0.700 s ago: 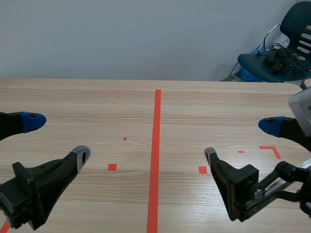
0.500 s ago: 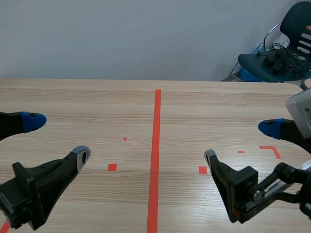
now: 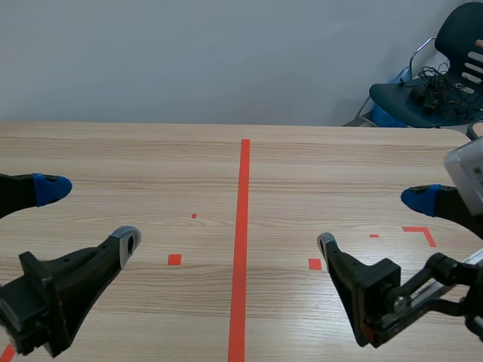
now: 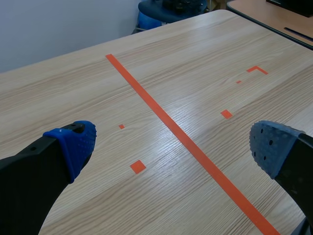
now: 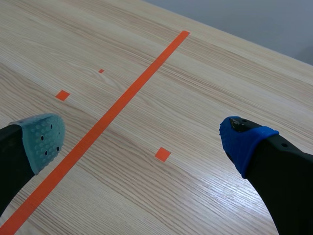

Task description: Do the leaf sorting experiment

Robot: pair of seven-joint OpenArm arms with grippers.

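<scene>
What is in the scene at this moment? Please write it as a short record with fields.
table: light wood, with an orange-red line down its middle and small squares of tape
left gripper: open, holds nothing, above the table on its own side of the line
right gripper: open, holds nothing, above the table on its own side of the line
leaves: none visible in any view
background: dark chair past the far right corner, cables on its seat
</scene>
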